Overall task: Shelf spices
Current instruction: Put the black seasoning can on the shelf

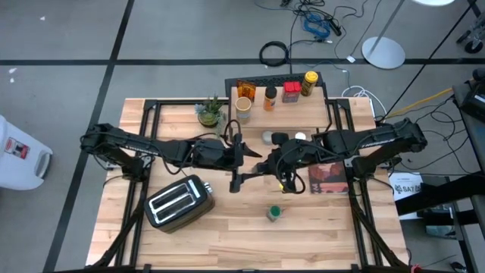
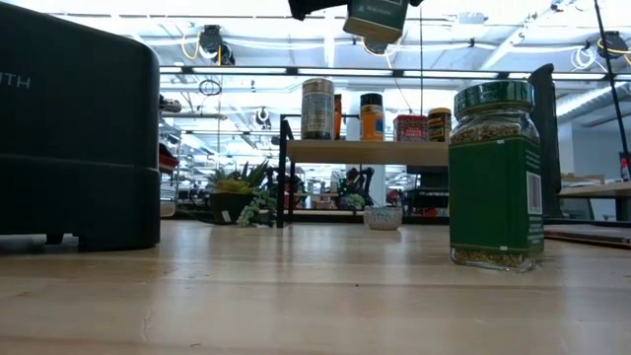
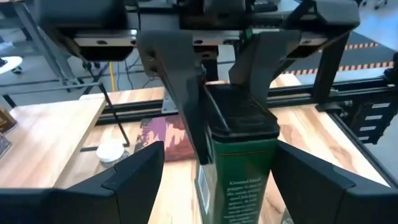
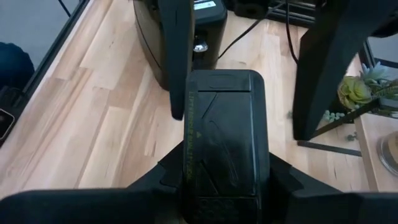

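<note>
Green metal tin with a flat black lid [image 3: 239, 162], and it's up in the air over the middle of the bench [image 1: 227, 235], clamped in my right claw [image 4: 225, 158]. The fingers pinch it from both sides and the lid faces my wrist camera. My left claw [image 3: 219, 149] has met it head-on from the other side, jaws spread apart with the tin between them. One finger sits right against the tin's side and the other stands clear, so I have no grip there. Down on the bench, near the front edge, a green glass jar with a green cap [image 2: 493, 177] stands upright and alone. The small wood-topped shelf on black legs [image 1: 292, 112] sits at the far edge, with an orange bottle [image 1: 269, 97], a red tin [image 1: 291, 92] and a yellow jar [image 1: 309, 83] on it. A black toaster [image 1: 178, 201] sits toward the front left corner, and a small green potted plant [image 1: 210, 112] is just left of the shelf.
</note>
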### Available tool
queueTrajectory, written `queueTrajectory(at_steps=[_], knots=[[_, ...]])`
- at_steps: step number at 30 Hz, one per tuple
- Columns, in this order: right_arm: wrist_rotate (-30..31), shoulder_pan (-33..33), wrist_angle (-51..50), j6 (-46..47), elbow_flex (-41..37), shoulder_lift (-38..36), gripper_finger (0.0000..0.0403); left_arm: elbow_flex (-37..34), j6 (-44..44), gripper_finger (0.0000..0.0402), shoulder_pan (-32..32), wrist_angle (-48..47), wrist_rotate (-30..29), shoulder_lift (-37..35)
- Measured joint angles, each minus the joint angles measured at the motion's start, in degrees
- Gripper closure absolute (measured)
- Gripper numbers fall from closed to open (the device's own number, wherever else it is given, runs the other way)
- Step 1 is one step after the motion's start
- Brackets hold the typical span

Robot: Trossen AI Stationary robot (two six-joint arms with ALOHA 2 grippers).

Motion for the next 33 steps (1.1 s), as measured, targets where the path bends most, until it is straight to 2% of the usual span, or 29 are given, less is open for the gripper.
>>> queueTrajectory(at_steps=[7,16,21,26,33], knots=[[0.0,0.0,1.5,0.1,0.0,1.0,0.0294,0.7,0.0,0.012,-0.2,0.1,0.8,0.8],[0.5,0.0,1.6,0.1,0.0,1.6,0.0293,0.7,0.6,0.02,-0.9,0.5,-0.6,1.1],[0.9,0.0,1.4,0.1,0.0,1.6,0.0294,0.7,1.5,0.0231,-1.1,0.3,-1.0,1.1],[2.6,0.0,1.0,0.2,0.0,1.6,0.0293,0.7,3.4,0.0259,-2.0,0.4,-3.8,1.1],[2.6,0.0,0.8,0.8,0.0,1.6,0.0293,0.7,4.2,0.0269,-2.4,0.5,-4.8,1.2]])
